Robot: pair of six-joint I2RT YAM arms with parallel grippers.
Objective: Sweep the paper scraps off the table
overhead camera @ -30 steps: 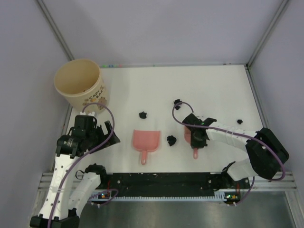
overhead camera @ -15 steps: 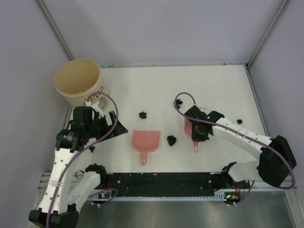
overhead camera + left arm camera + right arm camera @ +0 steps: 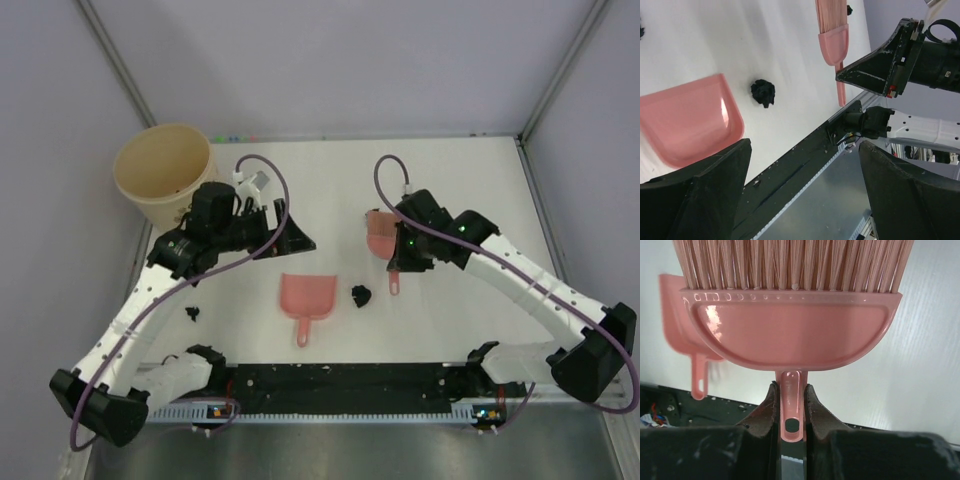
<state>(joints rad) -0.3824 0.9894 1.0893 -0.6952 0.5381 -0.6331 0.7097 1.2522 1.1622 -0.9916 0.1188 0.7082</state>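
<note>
- The bristles (image 3: 790,262) of the brush (image 3: 790,335), ahead of the jaws of the right gripper (image 3: 791,387), run out of the top edge; their tips are not seen.
- The dustpan (image 3: 675,320), left of those jaws, is blurred, and the brush head hides its right part.
- In the left wrist view the dustpan (image 3: 687,120) is cut by the left edge, and the left-hand finger (image 3: 700,200) of the left gripper (image 3: 805,145) covers its near side.
- What is perhaps a paper scrap (image 3: 641,31) shows only as a dark sliver at the left edge, ahead of these jaws.

A beige bucket (image 3: 140,200) stands far left, a pink dustpan (image 3: 308,295) midway, a pink brush (image 3: 381,238) rightward.
</note>
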